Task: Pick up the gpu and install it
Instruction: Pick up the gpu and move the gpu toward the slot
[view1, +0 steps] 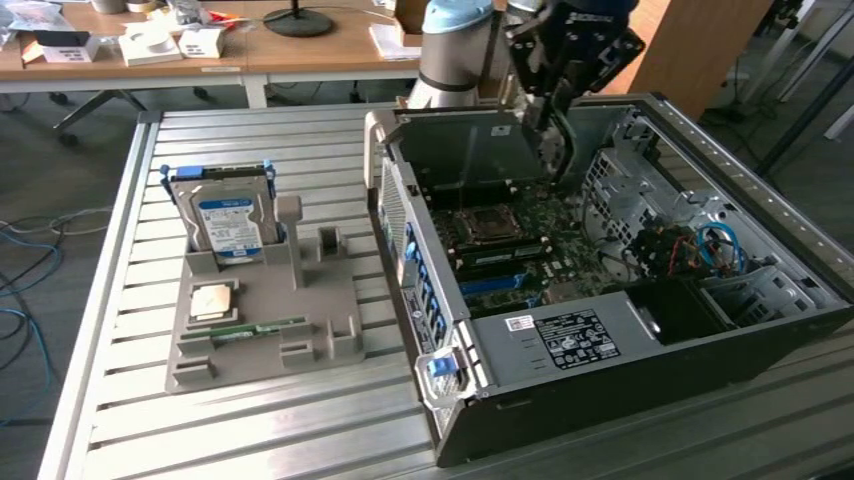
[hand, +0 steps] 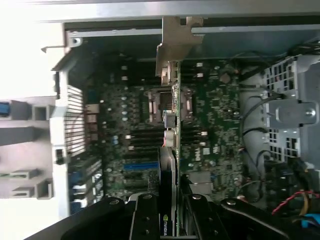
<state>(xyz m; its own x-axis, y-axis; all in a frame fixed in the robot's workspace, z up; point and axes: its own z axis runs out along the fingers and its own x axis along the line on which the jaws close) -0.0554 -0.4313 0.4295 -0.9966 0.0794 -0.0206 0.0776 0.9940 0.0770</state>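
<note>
Arm: one robot arm (view1: 447, 50) reaches down over the open computer case (view1: 747, 330).
Gripper: one gripper (view1: 545, 118) (hand: 170, 222), its two fingers (hand: 145, 220) pinching one end of the graphics card.
Graphics card: one graphics card (view1: 474, 150) (hand: 169, 165), dark, held on edge above the motherboard (view1: 534, 235) (hand: 125, 115) inside the case. Its single silvery bracket (hand: 172, 45) is at the end away from the gripper. Whether it touches a slot cannot be told.
Case: one, lying on its side with the side open, on a slatted metal table (view1: 267, 430).
Holder: one grey holder (view1: 327, 335) on the table, to the exterior view's left of the case.
Hard drive: one hard drive (view1: 230, 222), blue-and-white label, standing upright at the holder's far end.
Memory stick: one green memory stick (view1: 254, 329), standing on its long edge in the holder.
Chip: one pale square chip (view1: 214, 301), in the holder between drive and stick.
</note>
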